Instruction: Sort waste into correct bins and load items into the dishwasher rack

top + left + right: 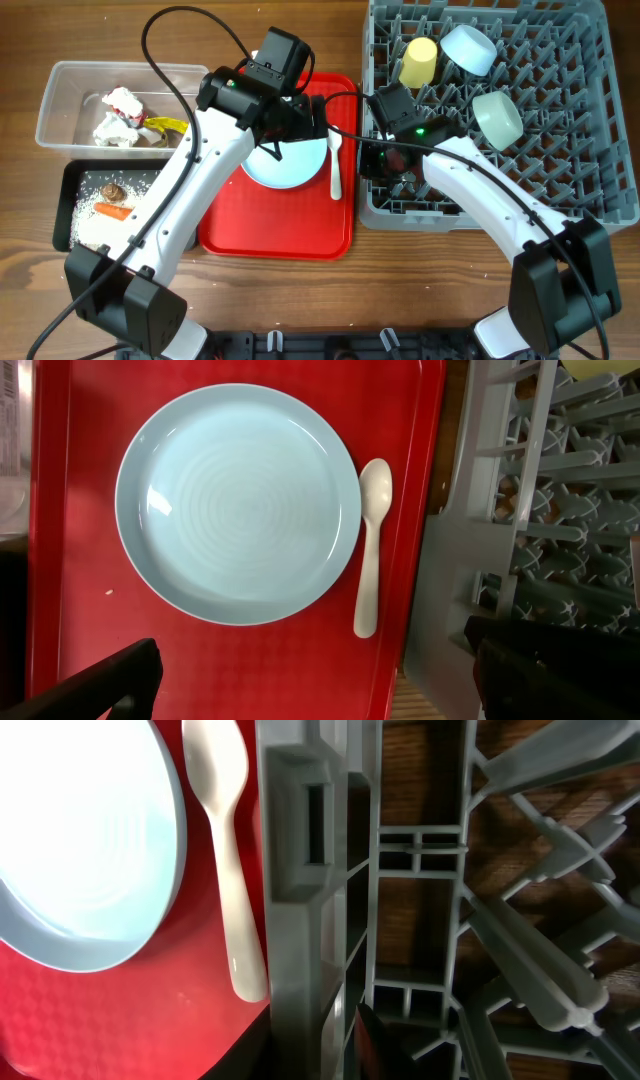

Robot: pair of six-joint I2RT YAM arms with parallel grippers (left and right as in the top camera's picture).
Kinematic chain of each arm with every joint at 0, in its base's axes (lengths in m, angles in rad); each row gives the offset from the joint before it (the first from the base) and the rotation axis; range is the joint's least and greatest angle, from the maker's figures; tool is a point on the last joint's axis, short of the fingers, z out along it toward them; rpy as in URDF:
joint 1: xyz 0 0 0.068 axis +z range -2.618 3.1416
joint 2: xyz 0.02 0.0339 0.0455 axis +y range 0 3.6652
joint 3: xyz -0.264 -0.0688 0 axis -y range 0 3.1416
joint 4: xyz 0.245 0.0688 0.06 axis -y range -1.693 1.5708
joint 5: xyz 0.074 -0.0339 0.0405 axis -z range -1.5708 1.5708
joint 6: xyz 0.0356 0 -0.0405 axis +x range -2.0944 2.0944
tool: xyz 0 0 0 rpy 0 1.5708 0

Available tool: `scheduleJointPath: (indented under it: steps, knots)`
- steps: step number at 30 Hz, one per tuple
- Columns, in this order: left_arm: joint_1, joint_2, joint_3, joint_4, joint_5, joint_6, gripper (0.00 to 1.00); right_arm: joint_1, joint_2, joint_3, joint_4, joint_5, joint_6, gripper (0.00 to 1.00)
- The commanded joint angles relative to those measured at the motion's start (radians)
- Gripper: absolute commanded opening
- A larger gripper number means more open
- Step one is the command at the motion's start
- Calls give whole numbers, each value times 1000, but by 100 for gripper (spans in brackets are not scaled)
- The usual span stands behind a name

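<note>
Pale blue round plate [237,503] is sitting on the flat red plastic tray [80,610], white plastic spoon [371,545] just beside it. Left gripper [320,685] is hovering above, jaws wide. Right gripper [385,160] is hanging at the edge of the grey pegged rack [590,150], can't tell its jaws.

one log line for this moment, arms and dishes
left gripper open above plate | spoon beside plate on red tray | right gripper at rack edge, jaws unclear | cup, blue bowl, green bowl in rack
</note>
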Motion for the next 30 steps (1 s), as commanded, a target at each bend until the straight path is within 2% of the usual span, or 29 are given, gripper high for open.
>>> scheduleJointPath:
  steps: [1, 21, 30]
  knots:
    - [2, -28, 12, -1, -16, 8, 100, -1, 14, -6, -4, 48, 2, 25]
    - [2, -28, 12, -1, -17, 8, 100, -3, -6, 23, -29, 78, -42, 25]
    - [2, -28, 12, -1, -17, 8, 100, -3, -58, 30, -27, 85, -69, 30]
